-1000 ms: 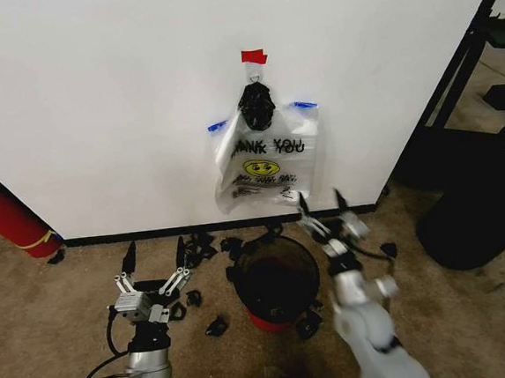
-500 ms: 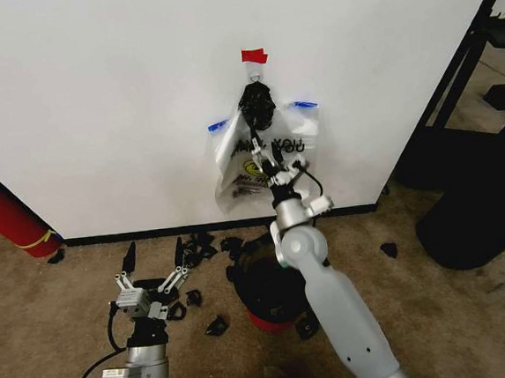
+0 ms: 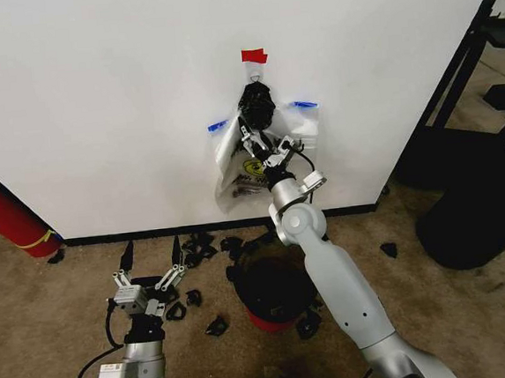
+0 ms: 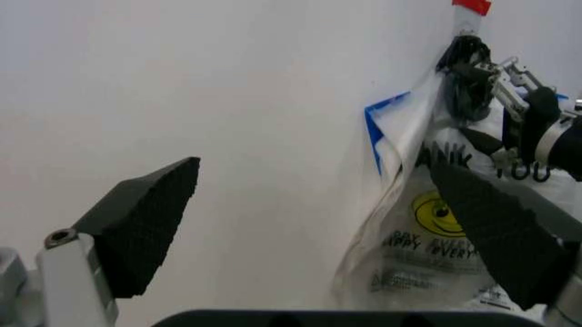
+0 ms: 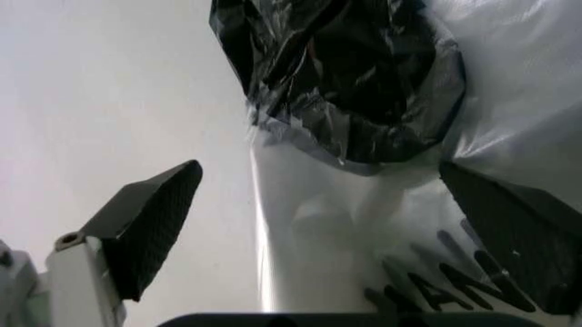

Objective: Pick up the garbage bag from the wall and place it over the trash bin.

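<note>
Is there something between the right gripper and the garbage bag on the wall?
Nothing visible. The right gripper is open, up against the garbage bag, just under the black knot.

Garbage bag (image 4: 427, 231), hanging below the black knot (image 4: 465, 75): black print, partly readable in the left wrist view. "ANK" with "YOU" fragment beyond it, cut off by an arm. Under the yellow smiley (image 4: 438, 212): "APPY EVERY". Smaller lines lower down, illegible. Right wrist view: "AN" of the same print (image 5: 437, 289).
</note>
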Controlling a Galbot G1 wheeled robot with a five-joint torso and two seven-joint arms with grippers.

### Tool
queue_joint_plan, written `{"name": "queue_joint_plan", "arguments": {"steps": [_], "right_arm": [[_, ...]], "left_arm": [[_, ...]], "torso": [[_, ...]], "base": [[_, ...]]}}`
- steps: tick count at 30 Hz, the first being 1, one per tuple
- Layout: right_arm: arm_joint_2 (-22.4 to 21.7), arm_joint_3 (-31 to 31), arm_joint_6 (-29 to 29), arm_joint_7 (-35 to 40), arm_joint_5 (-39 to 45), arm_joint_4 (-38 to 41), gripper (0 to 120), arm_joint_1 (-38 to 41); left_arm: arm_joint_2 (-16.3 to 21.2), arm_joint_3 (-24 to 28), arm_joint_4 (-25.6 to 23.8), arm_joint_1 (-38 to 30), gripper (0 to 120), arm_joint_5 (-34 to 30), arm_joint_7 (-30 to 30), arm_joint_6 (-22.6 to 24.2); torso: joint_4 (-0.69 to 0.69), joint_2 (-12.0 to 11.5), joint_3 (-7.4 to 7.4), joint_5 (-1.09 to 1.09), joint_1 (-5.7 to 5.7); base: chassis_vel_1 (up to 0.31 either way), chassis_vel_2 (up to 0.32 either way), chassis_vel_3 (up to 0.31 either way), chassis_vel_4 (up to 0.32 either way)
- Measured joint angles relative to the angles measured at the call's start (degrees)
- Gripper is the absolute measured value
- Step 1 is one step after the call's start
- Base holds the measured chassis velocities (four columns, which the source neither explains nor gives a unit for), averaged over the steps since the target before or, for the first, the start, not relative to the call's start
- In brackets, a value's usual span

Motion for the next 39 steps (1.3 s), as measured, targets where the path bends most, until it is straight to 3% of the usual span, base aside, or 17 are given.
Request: {"name": "queue_joint_plan", "arguments": {"steps": [9, 13, 23, 26, 39], "right_arm": [[-0.2, 0.9, 0.1, -0.4, -0.5, 0.5, 71, -0.1], [-0.2, 1.6, 0.1, -0.6, -0.8, 0.8, 50, -0.3], [-0.2, 2.5, 0.1, -0.7, -1.5, 1.0, 19, -0.5], [-0.3, 2.7, 0.1, -0.7, -1.6, 1.0, 4, -0.5], [-1.8, 2.6, 0.2, -1.1, -3.1, 4.3, 0, -5.1]], "left_arm": [[0.6, 0.1, 0.4, -0.3, 100, -0.3, 0.0, 0.0], [0.9, 0.3, 0.6, -0.4, 100, -0.4, 0.0, 0.0], [1.1, 0.5, 1.0, -0.6, 100, -0.5, 0.0, 0.0], [1.1, 0.6, 1.1, -0.7, 100, -0.5, 0.1, 0.0], [0.7, 0.8, 1.3, -0.6, 100, -0.4, 0.1, -0.1]], "torso": [[0.0, 0.0, 0.0, 0.0, 0.0], [0.0, 0.0, 0.0, 0.0, 0.0], [0.0, 0.0, 0.0, 0.0, -0.01], [0.0, 0.0, 0.0, 0.0, -0.01], [0.0, 0.0, 0.0, 0.01, -0.01]], "base": [[0.0, 0.0, 0.0, 0.0], [0.0, 0.0, 0.0, 0.0], [0.0, 0.0, 0.0, 0.0], [0.0, 0.0, 0.0, 0.0], [0.0, 0.0, 0.0, 0.0]]}}
